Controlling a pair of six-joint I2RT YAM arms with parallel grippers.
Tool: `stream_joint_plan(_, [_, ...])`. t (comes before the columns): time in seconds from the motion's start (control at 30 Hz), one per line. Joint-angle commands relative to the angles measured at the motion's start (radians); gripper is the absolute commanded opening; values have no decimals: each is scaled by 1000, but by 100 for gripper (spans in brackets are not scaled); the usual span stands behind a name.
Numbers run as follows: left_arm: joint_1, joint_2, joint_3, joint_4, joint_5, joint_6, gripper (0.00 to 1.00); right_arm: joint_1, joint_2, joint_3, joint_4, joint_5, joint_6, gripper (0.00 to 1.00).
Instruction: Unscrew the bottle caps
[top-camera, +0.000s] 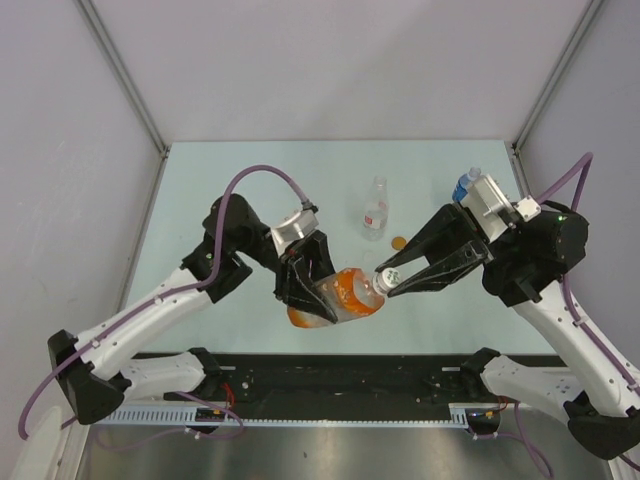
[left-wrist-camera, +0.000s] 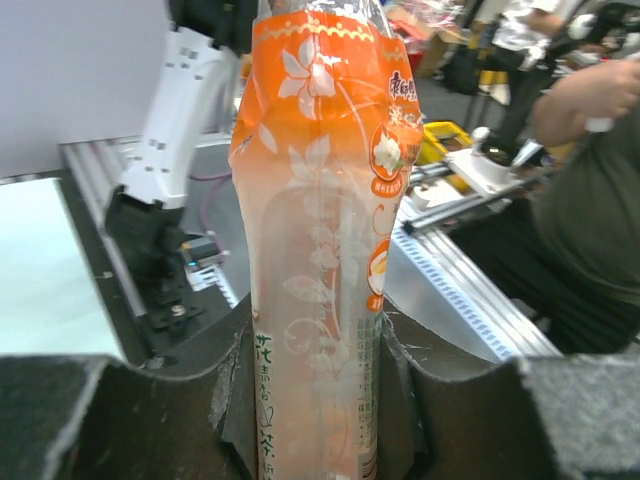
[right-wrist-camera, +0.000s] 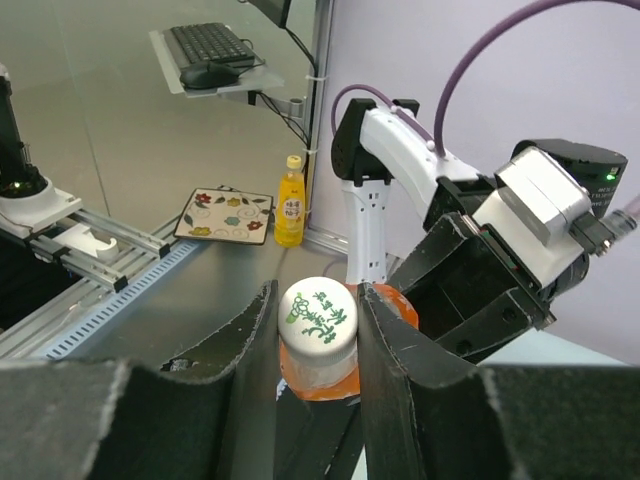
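White cap (right-wrist-camera: 318, 318), green print on top, sits on the neck of the orange bottle (left-wrist-camera: 320, 250), over the near middle of the table (top-camera: 250, 170), neck pointing toward my right arm. My right gripper (right-wrist-camera: 318, 335) pinches the cap, one finger against each side. My left gripper (left-wrist-camera: 315, 400) is clamped round the bottle's body. An orange cap (top-camera: 398, 242) lies loose farther back, near an upright clear bottle (top-camera: 375, 212).

Top camera looks down from behind my bases over the whole table (top-camera: 250, 170). Left wrist camera's right up against the orange bottle (left-wrist-camera: 320, 250); right wrist camera's close on its cap (right-wrist-camera: 318, 318), facing my left arm (right-wrist-camera: 400, 165). All three share that bottle.
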Motion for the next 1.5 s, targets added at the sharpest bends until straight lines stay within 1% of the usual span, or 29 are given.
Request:
stream_joint_plan(0.0, [27, -27, 55, -307, -144, 296, 0, -26, -24, 19, -3, -60, 51, 0])
stream_joint_plan(0.17, [28, -37, 40, -413, -198, 372, 0, -47, -21, 44, -3, -62, 67, 0])
stream_joint_plan(0.3, [30, -40, 25, -449, -248, 415, 0, -60, -20, 59, -8, -48, 67, 0])
stream_joint_plan(0.37, [30, -46, 20, -469, -287, 425, 0, -76, -24, 61, -57, -7, 39, 0])
stream_joint_plan(0.4, [31, -56, 19, -475, -303, 439, 0, -87, -32, 59, -95, 24, -22, 0])
stream_joint_plan(0.43, [33, -63, 17, -486, -370, 448, 0, -115, -41, 59, -191, 57, -63, 0])
stream_joint_plan(0.5, [36, -90, 12, -526, -437, 474, 0, -133, -72, 59, -291, 201, -142, 0])
stream_joint_plan(0.53, [37, -99, 6, -532, -527, 478, 0, -147, -85, 61, -412, 276, -235, 0])
stream_joint_plan(0.57, [39, -113, -4, -548, -575, 479, 0, -146, -102, 61, -466, 400, -278, 0])
stream_joint_plan(0.6, [40, -122, -7, -558, -612, 484, 0, -147, -107, 62, -511, 461, -326, 0])
stream_joint_plan(0.63, [43, -147, -11, -567, -648, 484, 0, -147, -112, 62, -599, 523, -390, 0])
stream_joint_plan(0.67, [45, -156, -15, -584, -737, 484, 0, -144, -113, 64, -632, 629, -419, 0])
stream_joint_plan(0.7, [46, -168, -18, -591, -782, 481, 0, -142, -121, 62, -652, 685, -439, 0])
stream_joint_plan(0.73, [48, -191, -21, -601, -838, 482, 0, -136, -122, 62, -727, 737, -455, 0])
stream_joint_plan(0.77, [50, -201, -24, -619, -939, 478, 0, -130, -122, 64, -749, 841, -485, 0])
stream_joint_plan(0.83, [50, -227, -29, -637, -1046, 470, 0, -100, -121, 61, -807, 961, -504, 0])
stream_joint_plan(0.87, [50, -234, -34, -653, -1096, 459, 0, -89, -119, 61, -827, 1061, -525, 0])
stream_joint_plan(0.9, [50, -237, -35, -662, -1198, 449, 0, -58, -110, 53, -842, 1113, -535, 0])
stream_joint_plan(0.93, [50, -242, -37, -670, -1242, 442, 0, -40, -107, 47, -861, 1166, -542, 0])
stream_joint_plan(0.97, [50, -251, -44, -680, -1297, 424, 0, -18, -101, 38, -870, 1267, -556, 0])
stream_joint_plan(1.0, [50, -257, -49, -682, -1390, 415, 0, 23, -93, 16, -876, 1320, -559, 0])
stream_joint_plan(1.03, [51, -263, -55, -685, -1440, 404, 1, 49, -80, -2, -875, 1372, -562, 0])
stream_joint_plan(1.07, [51, -276, -64, -687, -1477, 387, 1, 75, -73, -20, -870, 1468, -567, 0])
stream_joint_plan(1.1, [51, -282, -67, -687, -1555, 376, 1, 130, -67, -69, -843, 1513, -570, 0])
stream_joint_plan(1.13, [51, -290, -72, -693, -1589, 364, 1, 158, -55, -94, -829, 1559, -575, 0])
stream_joint_plan(1.17, [53, -294, -80, -696, -1618, 347, 1, 181, -50, -119, -809, 1652, -578, 0])
stream_joint_plan(1.2, [56, -303, -81, -699, -1671, 335, 1, 205, -43, -143, -772, 1688, -576, 0])
stream_joint_plan(1.3, [79, -311, -75, -736, -1709, 309, 0, 269, 9, -218, -703, 1797, -564, 0])
stream_joint_plan(1.47, [128, -325, -72, -779, -1720, 277, 0, 304, 139, -289, -594, 1828, -516, 0])
